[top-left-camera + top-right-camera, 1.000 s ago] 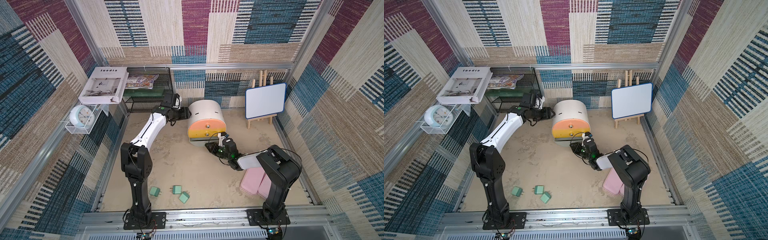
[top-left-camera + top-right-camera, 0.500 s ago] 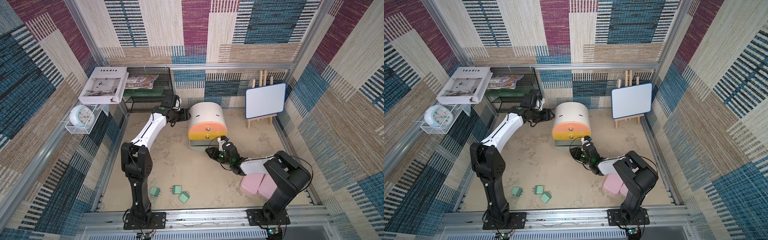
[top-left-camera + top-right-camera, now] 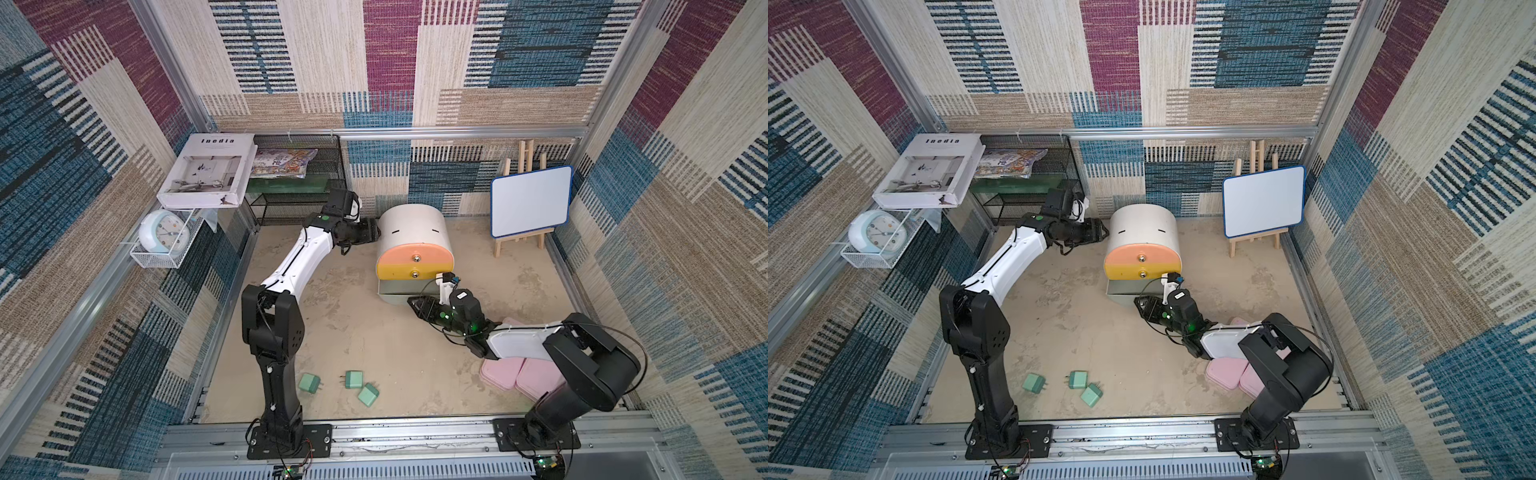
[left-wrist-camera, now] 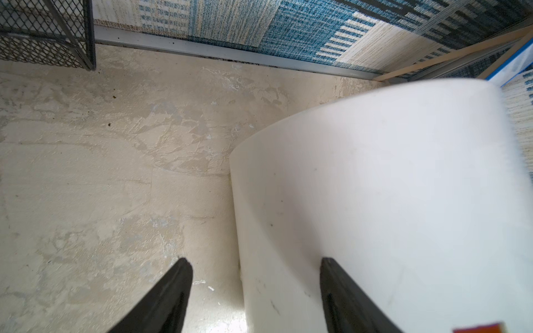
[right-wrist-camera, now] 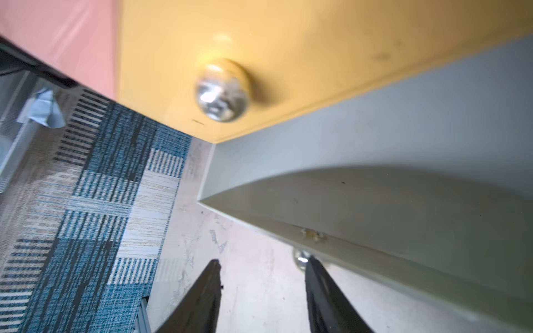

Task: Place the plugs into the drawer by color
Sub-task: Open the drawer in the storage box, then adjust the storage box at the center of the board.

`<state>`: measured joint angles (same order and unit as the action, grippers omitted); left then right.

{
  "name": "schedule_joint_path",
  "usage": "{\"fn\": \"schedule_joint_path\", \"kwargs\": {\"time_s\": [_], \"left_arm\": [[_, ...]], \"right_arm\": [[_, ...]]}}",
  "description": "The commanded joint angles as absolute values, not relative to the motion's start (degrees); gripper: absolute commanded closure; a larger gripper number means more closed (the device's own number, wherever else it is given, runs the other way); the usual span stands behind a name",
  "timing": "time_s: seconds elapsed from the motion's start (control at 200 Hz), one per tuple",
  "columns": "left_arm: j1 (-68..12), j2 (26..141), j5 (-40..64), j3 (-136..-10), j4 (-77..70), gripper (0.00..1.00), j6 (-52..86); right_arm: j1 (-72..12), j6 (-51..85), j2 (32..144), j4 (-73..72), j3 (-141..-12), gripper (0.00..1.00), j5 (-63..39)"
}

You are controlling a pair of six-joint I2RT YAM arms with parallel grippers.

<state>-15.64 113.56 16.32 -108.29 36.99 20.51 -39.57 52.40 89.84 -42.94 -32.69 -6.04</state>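
Mint-green plugs [image 3: 354,379], three of them, are seen lying on the sandy floor [image 3: 374,345] well apart from both grippers, back by the arm bases. Two flat pink boxes [image 3: 503,370] are partly covered by the right arm.

The right gripper [image 3: 411,302] is held low, just in front of the grey-green drawer [image 3: 399,291], which is pulled out from the bottom of the cabinet [image 3: 413,226]. Its fingers are set apart and nothing is gripped between them. In the right wrist view the drawer's small knob [image 5: 300,256] is found just beside one finger, partly hidden by it. Above this drawer, the yellow front [image 3: 411,274] and the peach front [image 3: 415,257] are shut.

The left gripper [image 3: 376,233] is placed at the cabinet's white side wall. Its fingers are also apart, one over the floor and one before the white wall; whether the wall is touched cannot be told. Behind this gripper a black wire rack [image 3: 299,195] is set against the back wall.
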Motion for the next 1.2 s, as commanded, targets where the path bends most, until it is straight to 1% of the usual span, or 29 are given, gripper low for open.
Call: {"fn": "schedule_joint_path", "kwargs": {"time_s": [0.0, 0.08, 0.145, 0.255, 0.316, 0.476, 0.631, 0.726, 0.906, 1.197], "left_arm": [[-15.8, 112.4, 18.0, -108.0, 37.4, 0.26, 20.7], [-15.8, 111.5, 18.5, -107.5, 37.1, 0.26, 21.0], [-15.8, 110.7, 18.5, -107.1, 37.0, 0.26, 21.2], [-15.8, 109.7, 19.1, -106.9, 37.0, 0.26, 21.8], [-15.8, 109.2, 19.5, -106.7, 37.2, 0.26, 22.2], [-15.8, 108.2, 21.1, -105.7, 37.1, 0.26, 23.7], [-15.8, 106.9, 21.3, -104.6, 36.9, 0.26, 23.6], [-15.8, 106.3, 21.4, -104.3, 36.7, 0.25, 23.6], [-15.8, 105.7, 21.6, -104.0, 36.5, 0.25, 23.5], [-15.8, 104.9, 21.1, -103.7, 36.3, 0.25, 22.5]], "right_arm": [[-39.6, 48.7, 86.2, -39.9, -32.3, 0.4, -3.8], [-39.6, 47.2, 82.9, -36.9, -31.3, 0.34, -2.3], [-39.6, 46.6, 79.6, -33.2, -30.8, 0.32, 0.0], [-39.0, 43.9, 73.0, -27.4, -30.2, 0.33, 6.7], [-37.2, 41.8, 69.9, -25.9, -30.0, 0.35, 9.3], [-29.5, 37.0, 67.9, -23.5, -31.7, 0.36, 5.9], [-25.1, 33.1, 72.0, -23.6, -35.5, 0.37, 0.6], [-23.5, 31.7, 75.7, -24.3, -38.2, 0.4, -1.6], [-22.0, 29.5, 81.1, -25.1, -43.5, 0.46, -4.3], [-20.4, 27.6, 90.8, -25.4, -52.9, 0.48, -9.0]]}}
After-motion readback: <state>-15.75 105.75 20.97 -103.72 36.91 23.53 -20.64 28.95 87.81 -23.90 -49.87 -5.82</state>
